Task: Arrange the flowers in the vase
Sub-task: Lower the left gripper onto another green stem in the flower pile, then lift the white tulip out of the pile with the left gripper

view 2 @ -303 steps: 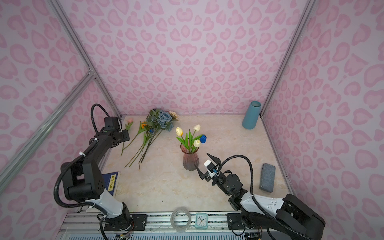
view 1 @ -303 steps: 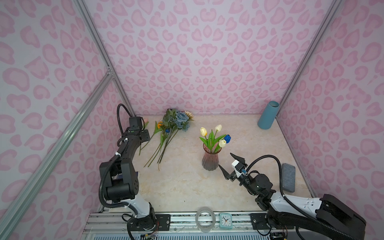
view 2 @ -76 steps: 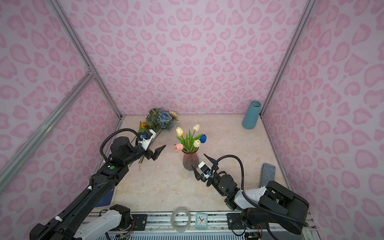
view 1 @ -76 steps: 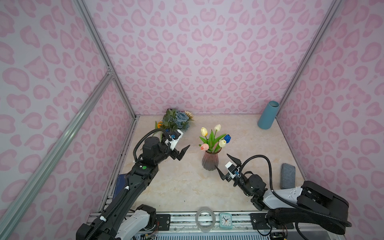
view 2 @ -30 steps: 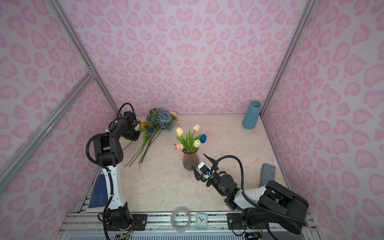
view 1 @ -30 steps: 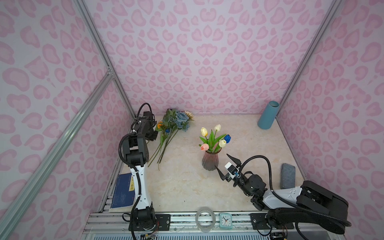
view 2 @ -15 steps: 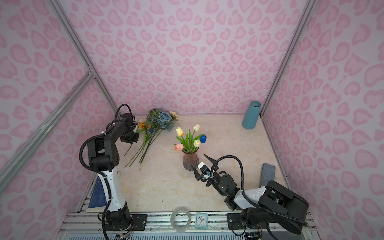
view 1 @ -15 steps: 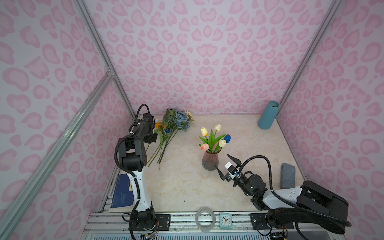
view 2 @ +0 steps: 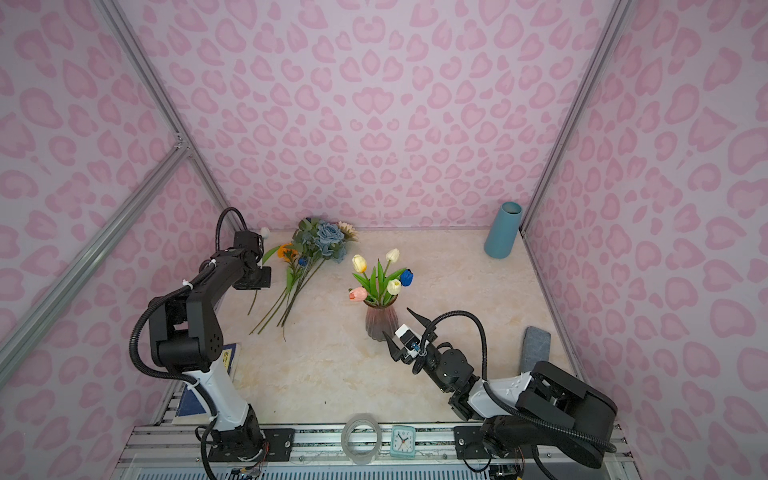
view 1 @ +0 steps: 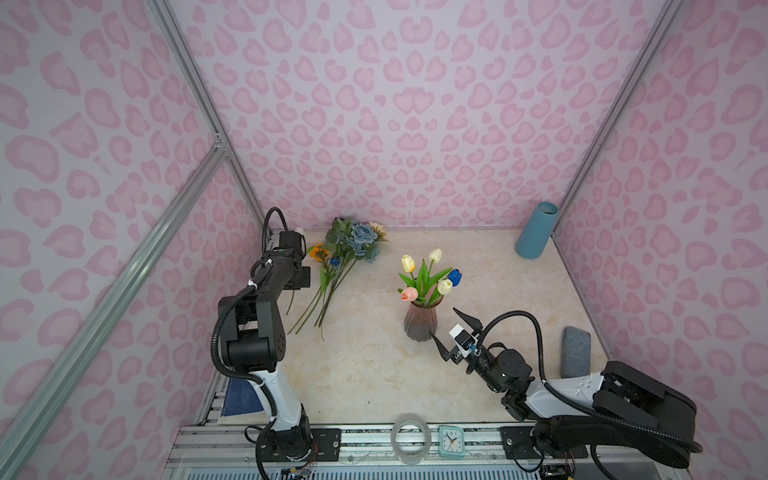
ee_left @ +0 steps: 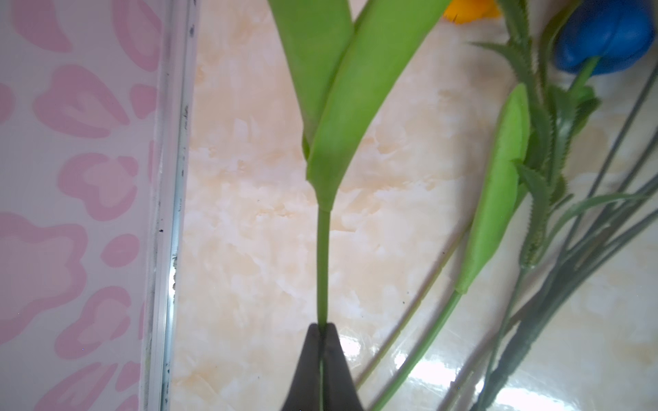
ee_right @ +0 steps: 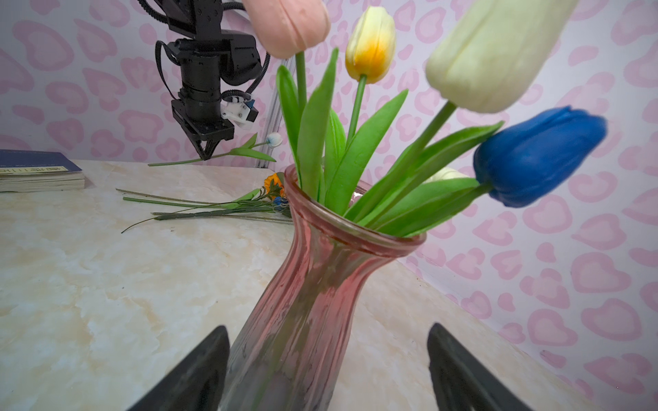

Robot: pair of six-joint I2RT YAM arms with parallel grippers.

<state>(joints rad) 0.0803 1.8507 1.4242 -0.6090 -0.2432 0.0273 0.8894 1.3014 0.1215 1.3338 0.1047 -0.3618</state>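
Marble tabletop (view 1: 365,374): pink vase (view 1: 420,326), loose flowers (view 1: 347,243), teal cylinder (view 1: 536,230), perhaps grey sponge (view 1: 575,351).

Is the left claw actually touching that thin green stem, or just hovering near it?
Touching. In the left wrist view the left gripper is shut on the green stem, which disappears between its closed jaws with no gap showing.
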